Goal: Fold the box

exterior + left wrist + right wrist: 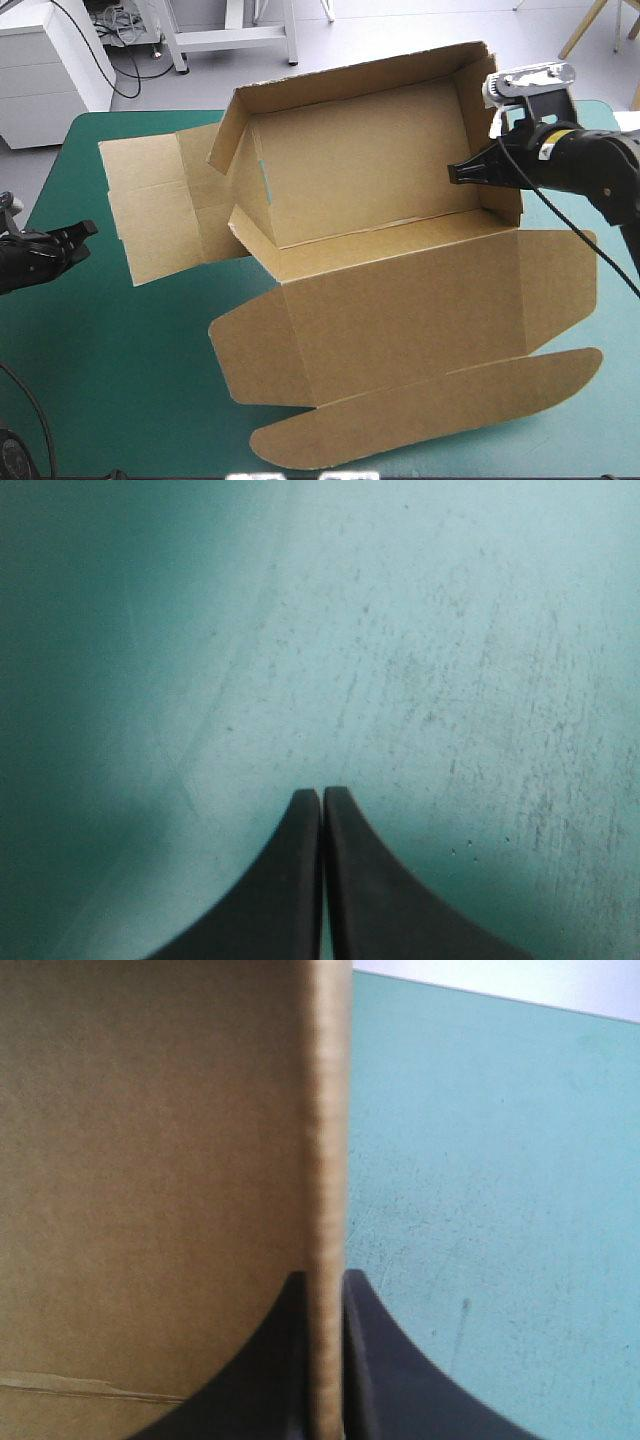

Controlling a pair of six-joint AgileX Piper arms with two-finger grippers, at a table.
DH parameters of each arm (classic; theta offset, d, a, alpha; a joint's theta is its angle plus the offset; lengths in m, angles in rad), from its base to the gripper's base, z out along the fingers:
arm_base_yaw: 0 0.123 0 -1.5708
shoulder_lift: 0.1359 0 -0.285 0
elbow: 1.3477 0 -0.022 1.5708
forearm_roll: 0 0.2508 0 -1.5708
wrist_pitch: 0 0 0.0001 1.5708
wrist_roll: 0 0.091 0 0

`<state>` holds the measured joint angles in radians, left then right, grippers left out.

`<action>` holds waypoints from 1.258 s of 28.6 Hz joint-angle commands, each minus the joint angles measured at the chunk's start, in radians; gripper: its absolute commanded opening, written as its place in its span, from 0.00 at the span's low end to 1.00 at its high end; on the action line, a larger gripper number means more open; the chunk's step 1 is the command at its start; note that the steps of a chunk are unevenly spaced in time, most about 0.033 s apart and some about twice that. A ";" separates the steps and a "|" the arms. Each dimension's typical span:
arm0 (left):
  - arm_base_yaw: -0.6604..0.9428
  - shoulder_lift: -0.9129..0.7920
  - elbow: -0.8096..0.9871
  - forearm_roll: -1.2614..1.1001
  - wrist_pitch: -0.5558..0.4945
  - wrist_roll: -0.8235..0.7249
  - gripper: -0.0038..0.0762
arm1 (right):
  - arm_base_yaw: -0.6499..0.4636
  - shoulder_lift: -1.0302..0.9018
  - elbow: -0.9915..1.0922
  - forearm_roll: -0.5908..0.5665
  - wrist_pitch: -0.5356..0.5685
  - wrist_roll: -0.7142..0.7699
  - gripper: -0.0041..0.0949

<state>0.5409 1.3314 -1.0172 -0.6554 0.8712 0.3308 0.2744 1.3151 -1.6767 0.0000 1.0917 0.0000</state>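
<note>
One wall of the box (400, 300), on its 2 o'clock side, is clamped between the black fingers of the right pincer (458, 173). The box stands in the middle of the desk (120, 380), walls raised, its lid flat toward 6 o'clock. The left pincer (88, 230), pressed together on nothing, hovers over the teal-green cover at 9 o'clock, apart from the box.

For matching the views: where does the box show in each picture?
High view: the box, table's middle, walls raised, right pincer on its right wall.
Left wrist view: absent; only teal-green cover ahead of the shut left pincer.
Right wrist view: its wall clamped in the right pincer.
Shared landmark: the teal-green cover.
</note>
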 commanded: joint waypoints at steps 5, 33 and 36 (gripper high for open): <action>0.002 -0.030 -0.023 -0.073 0.030 0.184 0.12 | -0.003 -0.064 -0.029 0.012 -0.062 -0.057 0.02; -0.010 0.001 0.140 -0.737 0.338 0.750 0.78 | -0.003 0.007 -0.029 0.155 -0.166 -0.096 0.02; -0.010 0.001 0.162 -0.811 0.364 0.770 0.78 | -0.003 0.007 -0.029 0.171 -0.173 -0.096 0.02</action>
<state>0.5380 1.3545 -0.8499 -1.3126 1.1805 1.0680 0.2744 1.3529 -1.6767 0.1331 1.0030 -0.1066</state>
